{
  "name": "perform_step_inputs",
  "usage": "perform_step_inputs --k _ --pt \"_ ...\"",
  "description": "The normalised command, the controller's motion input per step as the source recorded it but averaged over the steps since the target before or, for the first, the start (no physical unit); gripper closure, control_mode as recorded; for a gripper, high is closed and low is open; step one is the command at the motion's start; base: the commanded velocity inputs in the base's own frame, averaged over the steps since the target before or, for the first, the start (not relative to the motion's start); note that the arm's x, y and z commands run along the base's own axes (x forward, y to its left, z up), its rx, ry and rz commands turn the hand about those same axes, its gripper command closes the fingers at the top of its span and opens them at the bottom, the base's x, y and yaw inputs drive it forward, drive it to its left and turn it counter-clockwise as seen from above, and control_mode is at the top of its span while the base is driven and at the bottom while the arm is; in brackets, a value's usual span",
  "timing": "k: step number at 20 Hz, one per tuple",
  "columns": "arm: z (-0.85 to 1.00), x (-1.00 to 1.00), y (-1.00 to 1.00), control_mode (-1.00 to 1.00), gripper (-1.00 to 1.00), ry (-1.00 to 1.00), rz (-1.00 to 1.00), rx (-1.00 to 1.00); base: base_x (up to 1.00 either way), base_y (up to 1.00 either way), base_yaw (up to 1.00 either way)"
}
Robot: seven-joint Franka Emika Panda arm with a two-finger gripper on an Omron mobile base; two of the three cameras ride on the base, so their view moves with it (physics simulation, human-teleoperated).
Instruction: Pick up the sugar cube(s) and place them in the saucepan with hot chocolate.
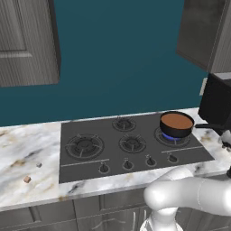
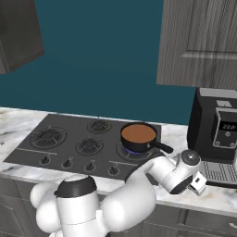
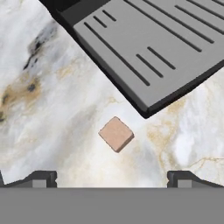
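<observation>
Fig.: end effector (image 3: 112, 180) spread wide, empty, above tan sugar cube (image 3: 116, 134) on counter (image 3: 52, 122), near slotted grey tray (image 3: 144, 48). I judge the cube light, rigid, crumbly; pinch opp. flat faces.

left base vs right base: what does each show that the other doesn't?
Left base: a grey cube and a brown cube on the counter, left of the stove. Right base: the coffee machine's display. Both: the stove, and the saucepan of brown liquid over a blue flame.
</observation>
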Motion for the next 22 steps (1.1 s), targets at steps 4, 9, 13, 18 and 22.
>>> perform_step_inputs --k 4,9,13,18,22 --pt "0.00 0.03 0.00 -1.00 -1.00 0.00 0.00 0.00 0.00 0.00 0.00" --pt "0.00 0.06 0.00 -1.00 -1.00 0.00 0.00 -0.01 0.00 0.00 0.00" --pt "-0.03 0.09 0.00 -1.00 -1.00 -0.02 0.00 0.00 0.00 0.00 0.00" --pt "-0.09 0.18 0.00 -1.00 -1.00 -0.01 -0.01 -0.03 0.00 0.00 0.00" --pt "-0.09 0.06 0.00 -1.00 -1.00 0.00 -0.02 -0.03 0.00 0.00 0.00"
